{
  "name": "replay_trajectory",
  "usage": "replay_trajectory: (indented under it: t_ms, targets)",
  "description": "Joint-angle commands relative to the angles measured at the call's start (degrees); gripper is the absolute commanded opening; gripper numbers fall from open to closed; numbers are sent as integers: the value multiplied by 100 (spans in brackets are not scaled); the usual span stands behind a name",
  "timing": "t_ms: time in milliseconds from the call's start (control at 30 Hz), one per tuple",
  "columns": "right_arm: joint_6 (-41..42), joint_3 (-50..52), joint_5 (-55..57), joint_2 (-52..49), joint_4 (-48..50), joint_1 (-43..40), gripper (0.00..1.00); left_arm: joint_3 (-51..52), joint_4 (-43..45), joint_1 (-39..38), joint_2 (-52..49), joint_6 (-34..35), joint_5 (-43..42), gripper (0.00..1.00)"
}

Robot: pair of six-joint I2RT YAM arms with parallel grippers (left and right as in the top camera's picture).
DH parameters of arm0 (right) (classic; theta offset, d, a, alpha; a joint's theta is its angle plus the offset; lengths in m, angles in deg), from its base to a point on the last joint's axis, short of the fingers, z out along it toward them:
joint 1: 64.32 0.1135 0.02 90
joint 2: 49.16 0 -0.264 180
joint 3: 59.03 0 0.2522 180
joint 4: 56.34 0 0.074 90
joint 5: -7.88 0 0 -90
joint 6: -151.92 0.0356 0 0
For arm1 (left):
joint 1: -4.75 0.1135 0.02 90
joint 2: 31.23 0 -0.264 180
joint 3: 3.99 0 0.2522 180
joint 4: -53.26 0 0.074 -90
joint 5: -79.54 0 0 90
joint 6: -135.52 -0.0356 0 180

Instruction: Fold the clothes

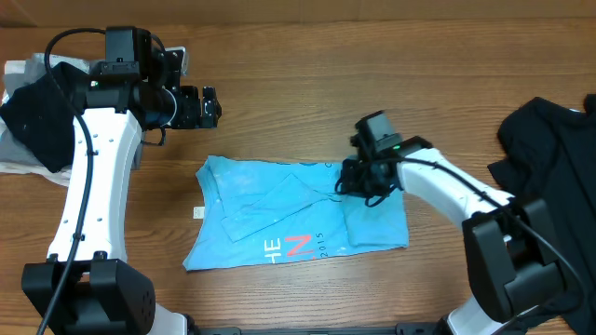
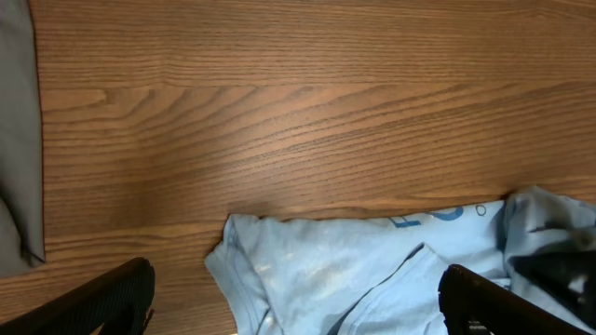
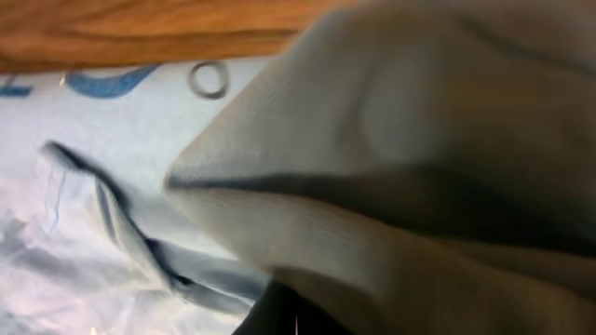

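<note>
We are looking down on a wooden desk (image 1: pixel 372 56) where a light blue T-shirt (image 1: pixel 279 209) is lying flat near the front edge, its coral-red and white lettering (image 1: pixel 298 247) facing up. Our right claw (image 1: pixel 352 184) is pinching shut on the shirt's far right part, apparently on a raised fold of cloth. We judge it is setting that side down, already carried across as a fold. Our left claw (image 1: pixel 209 104) is hovering wide and holding nothing beyond the shirt's far left corner, likely waiting to take that side. A black garment (image 1: pixel 549 140) is lying apart at the desk's right edge.

The overhead view is giving us the whole layout. The right wrist view is showing mostly pale cloth bunched close against the lens, which fits the grip. The left wrist view is showing the shirt's far hem and bare wood between its spread fingers (image 2: pixel 112 298).
</note>
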Motion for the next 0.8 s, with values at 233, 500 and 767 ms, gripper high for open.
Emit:
replay_trajectory:
  t_ms: [233,500,767]
  targets:
    - [-737,-964,-518,442,-881,-817,4,44,-9,-13,-52,-109,11,100]
    - [-1506,-1021,-2428,431,-1003,-885,5,44,13,-13,-52,-109,11,100]
    - [-2203,-931,-3001,258,-1390,-1552,8,44,13,-13,-52,-109,11,100]
